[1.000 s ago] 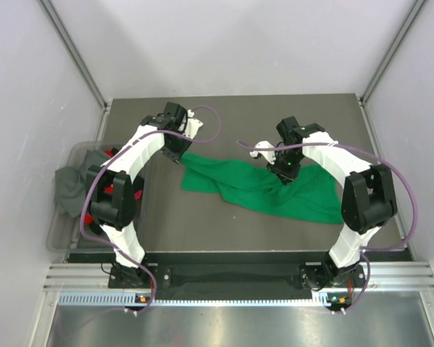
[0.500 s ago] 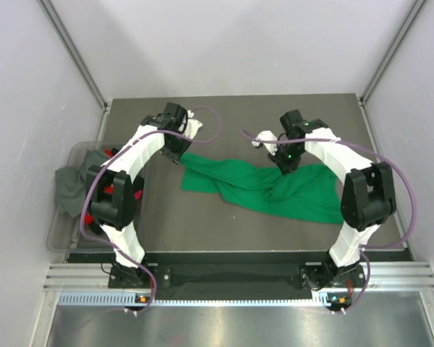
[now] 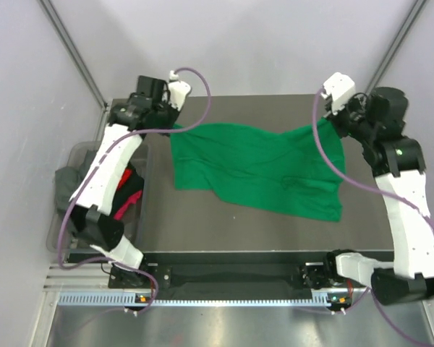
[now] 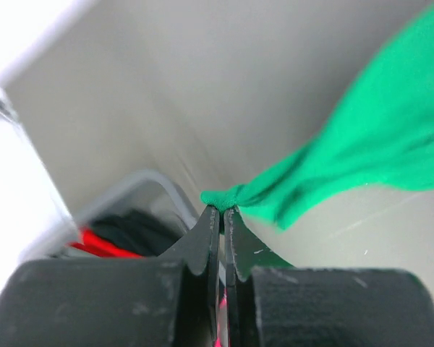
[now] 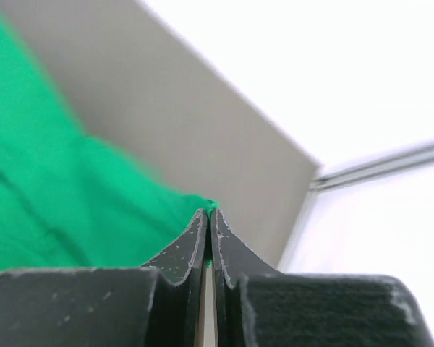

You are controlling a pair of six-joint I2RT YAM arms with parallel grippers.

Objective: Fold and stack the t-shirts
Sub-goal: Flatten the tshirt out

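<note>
At the far left corner of the worktop, the left tool is closed hard on a bunched corner of the green t-shirt. In its wrist view the dark fingers meet with only a sliver between them, and a small knot of green cloth sits right at their tips. At the far right corner, the right tool is likewise pinched closed on the opposite corner of the same shirt. Its fingers press together with a thin edge of green caught between them.

The shirt stretches between the two tools across the far half of the worktop, with its far edge dipping a little in the middle. From there the cloth spreads towards the near side in a wrinkled sheet, reaching lowest at the right. How much of it lies flat cannot be told from above.

Just left of the worktop, beside the left arm, stands a clear plastic bin. It holds a red shirt and some black cloth, and a grey shirt is slumped over its outer rim.
</note>
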